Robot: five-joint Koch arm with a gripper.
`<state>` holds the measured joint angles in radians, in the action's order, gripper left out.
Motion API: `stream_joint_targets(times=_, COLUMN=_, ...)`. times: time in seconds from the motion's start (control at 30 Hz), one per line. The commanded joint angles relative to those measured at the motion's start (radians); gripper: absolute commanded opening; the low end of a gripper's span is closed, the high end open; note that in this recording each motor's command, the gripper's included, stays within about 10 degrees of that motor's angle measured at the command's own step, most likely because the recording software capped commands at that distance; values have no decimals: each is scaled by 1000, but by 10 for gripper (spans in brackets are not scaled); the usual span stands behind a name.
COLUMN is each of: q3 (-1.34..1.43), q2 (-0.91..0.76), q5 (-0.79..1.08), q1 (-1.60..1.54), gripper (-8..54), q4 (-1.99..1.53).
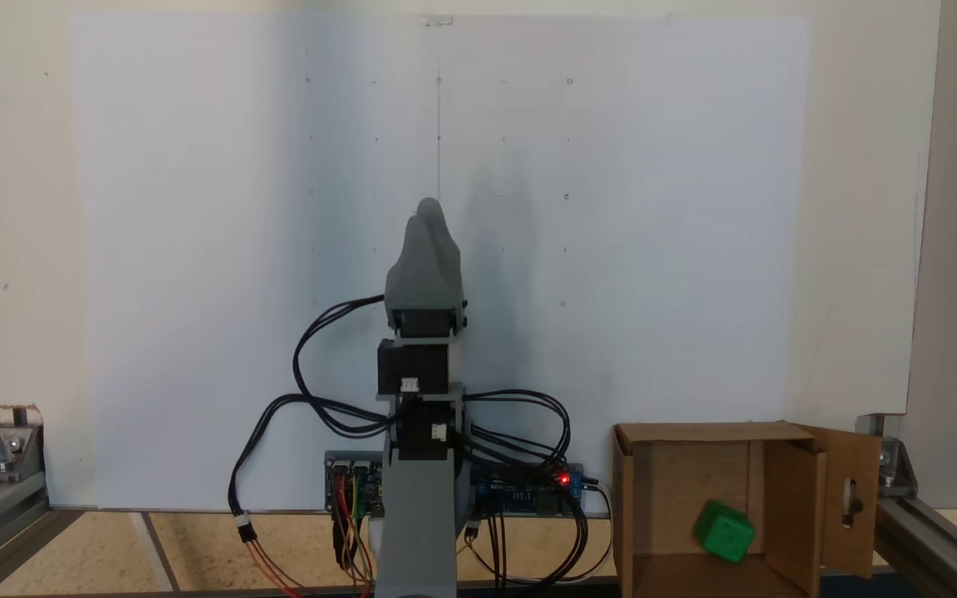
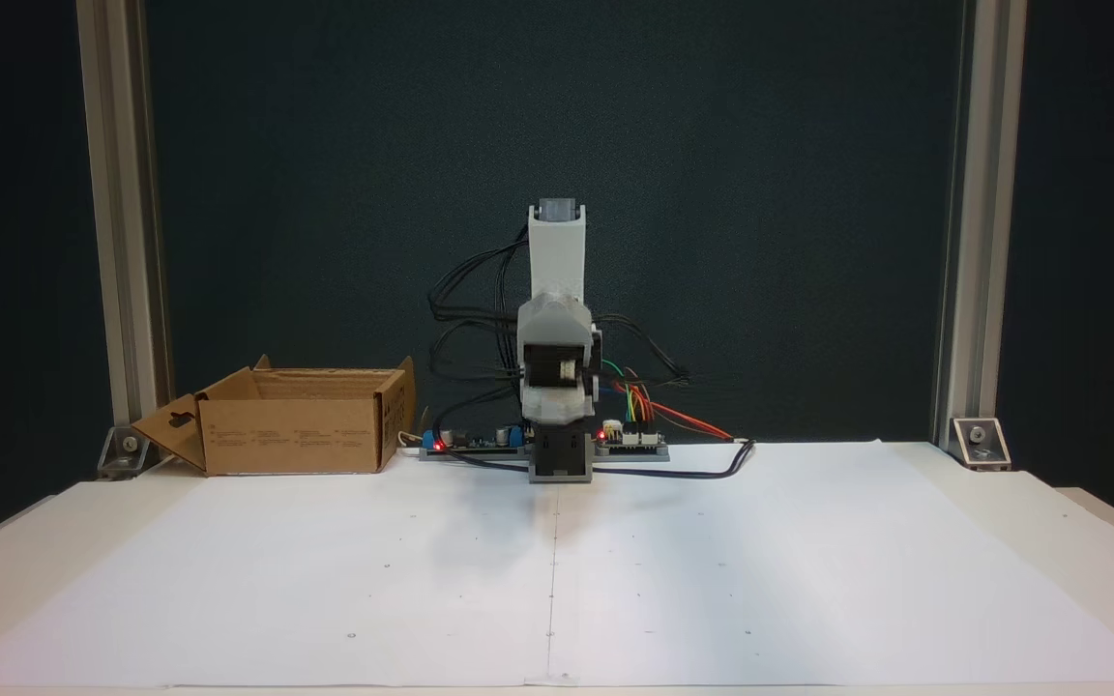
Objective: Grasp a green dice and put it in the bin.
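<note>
We see the green dice [image 1: 723,531] lying inside the bin [image 1: 636,498], tilted on the cardboard floor toward the side that is right in that fixed view, close to an inner flap. The bin is an open brown cardboard box; one outer flap [image 1: 852,498] stands swung out and carries a slot-shaped cut-out. In the other fixed view the bin [image 2: 291,435] sits on the bench [image 2: 808,580] at the left, just beside the arm's base, with the slotted flap folded outward on its far left; from there we cannot see the dice inside. The arm [image 1: 420,498] is folded up over its base, well apart from the bin, and the hand [image 1: 429,218] points along the white sheet [image 1: 196,249], away from the base. Its two jaws lie one behind the other for both cameras, so only a single grey tip shows and we cannot tell whether the hand is open or closed; nothing is seen in it. Black cables [image 1: 312,390] loop from the arm down to the circuit boards [image 1: 528,490] at its foot, where a red light glows. Aluminium frame posts [image 2: 117,242] stand at the corners of the bench.
</note>
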<state>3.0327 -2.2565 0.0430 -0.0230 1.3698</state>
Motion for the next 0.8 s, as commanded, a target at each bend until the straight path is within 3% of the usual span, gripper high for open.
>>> stream_joint_targets(times=0.0, q3=18, q2=-114, q5=-17, q1=-9, gripper=440, q4=167)
stream_joint_targets(times=0.77, q3=95, q2=-109, q5=-14, q1=-3, gripper=445, q4=173)
